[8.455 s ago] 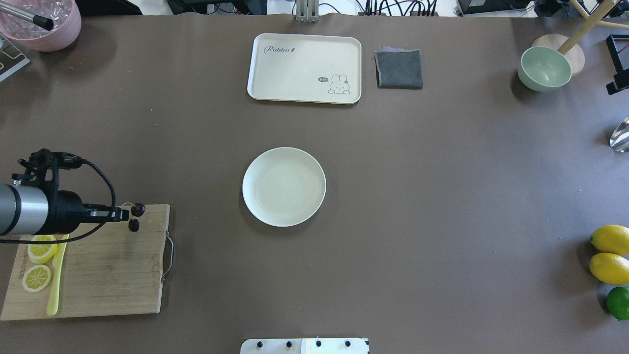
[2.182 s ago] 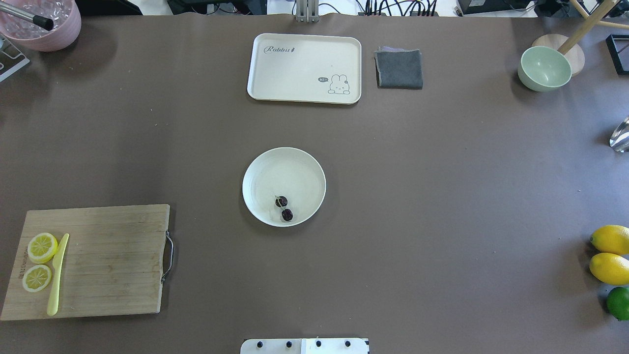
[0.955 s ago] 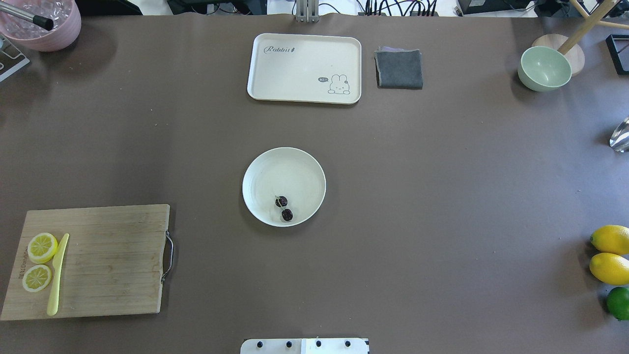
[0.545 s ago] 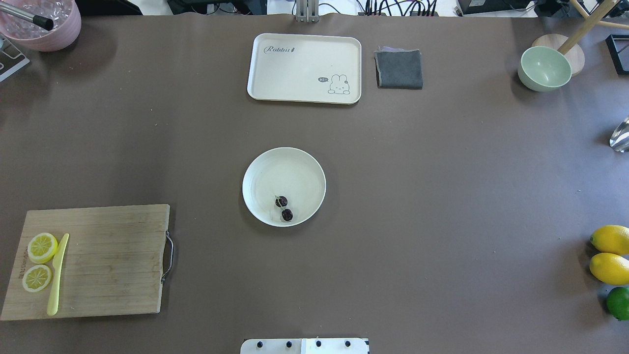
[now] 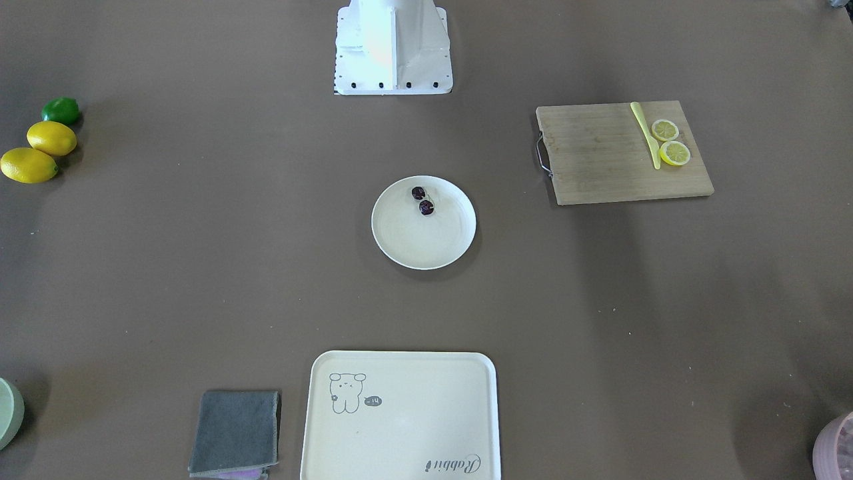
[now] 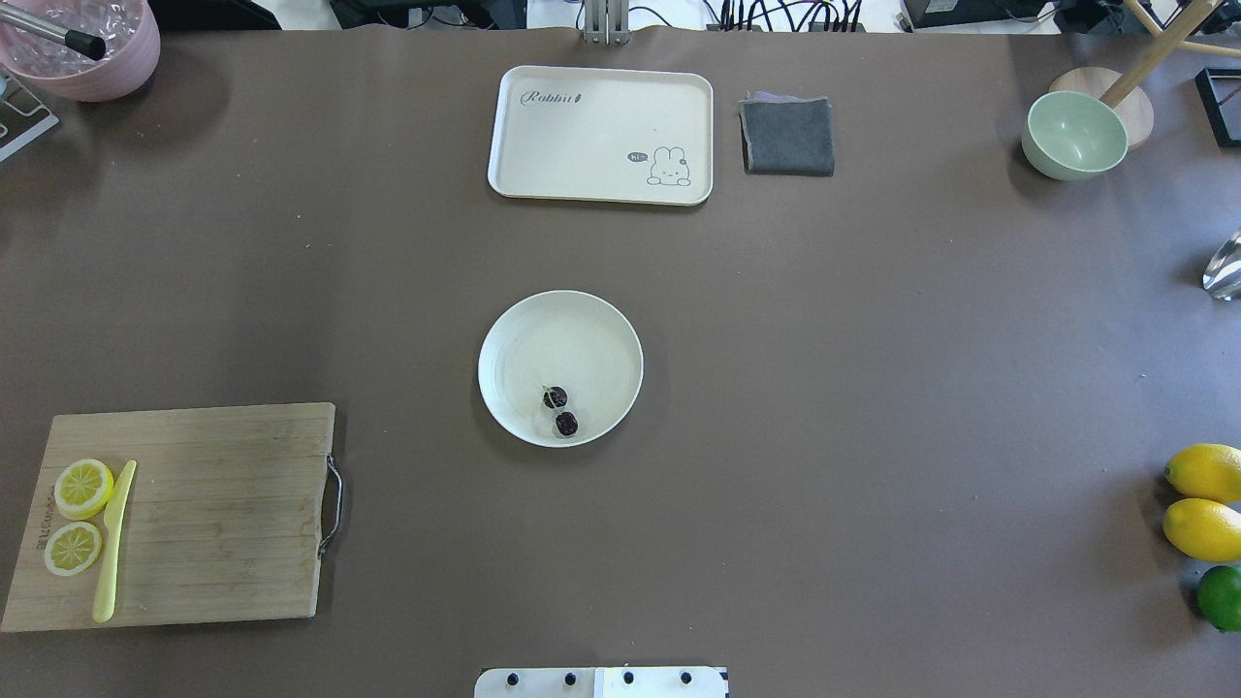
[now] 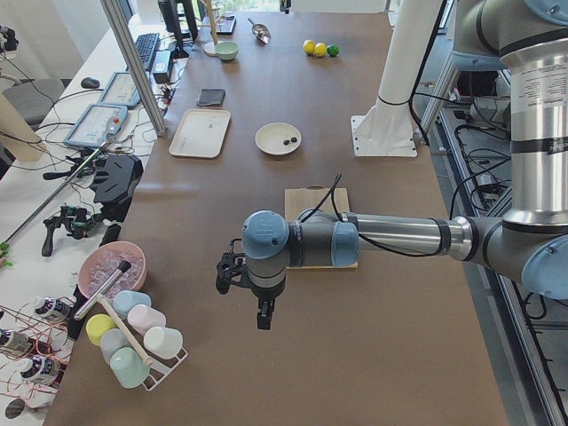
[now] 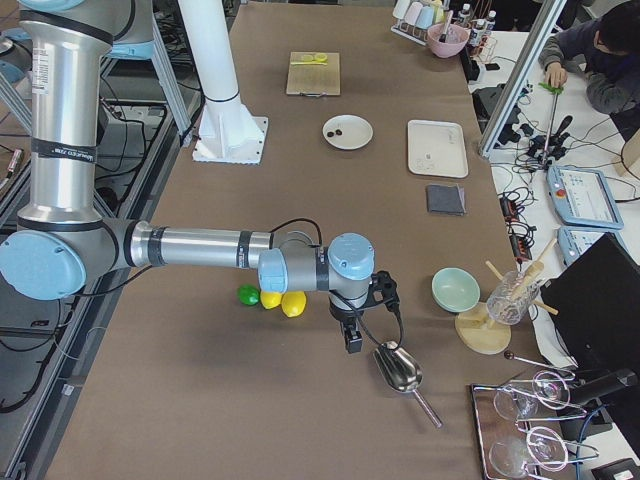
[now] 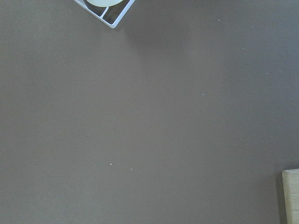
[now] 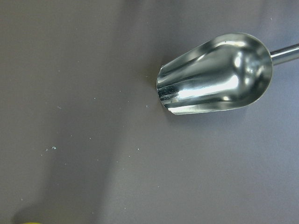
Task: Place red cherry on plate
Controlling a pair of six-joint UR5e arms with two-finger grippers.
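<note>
The red cherry (image 6: 560,411), two tiny dark berries joined together, lies on the round cream plate (image 6: 560,334) at the table's middle, on the side nearer the robot's base. The front-facing view shows the same cherry (image 5: 422,201) on the plate (image 5: 423,240). Nothing touches either one. My left gripper (image 7: 264,318) hangs over bare table at the left end, seen only in the exterior left view. Only the exterior right view shows my right gripper (image 8: 352,340), at the right end beside a metal scoop (image 8: 400,371). I cannot tell whether either is open or shut.
A wooden cutting board (image 6: 223,514) with two lemon slices (image 6: 81,488) and a yellow knife (image 6: 111,543) lies front left. A rabbit tray (image 6: 601,134), grey cloth (image 6: 787,136) and green bowl (image 6: 1074,135) stand far back. Lemons (image 6: 1205,500) and a lime (image 6: 1221,595) sit right.
8.5 s ago my left gripper held the cherry above the cutting board. Now the cherry lies on the plate and that arm has left the overhead view. The last 2 s show no change.
</note>
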